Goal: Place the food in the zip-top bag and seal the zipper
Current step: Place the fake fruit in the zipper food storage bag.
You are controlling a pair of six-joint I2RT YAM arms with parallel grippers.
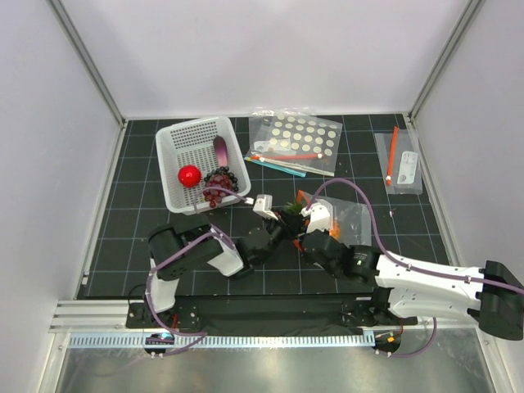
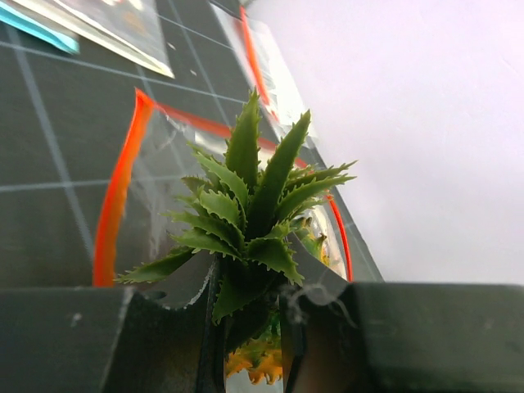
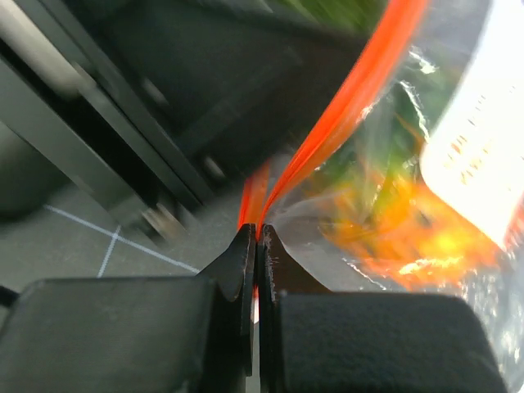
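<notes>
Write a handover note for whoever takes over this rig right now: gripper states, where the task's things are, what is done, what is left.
Left gripper: jaws shut on the pineapple, its leaves pointing away from the open mouth of the zip-top bag.
Right gripper: jaws shut on the zipper.
Apple and grape bunch: in the white basket.
Done: bag mouth open, pineapple brought to it; how far in, cannot tell.
Left: release pineapple inside, add apple and grape bunch, seal the zipper.

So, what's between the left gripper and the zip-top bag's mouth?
The pineapple, clamped in the left gripper, leaves pointing away from the zip-top bag; left wrist view.
</notes>
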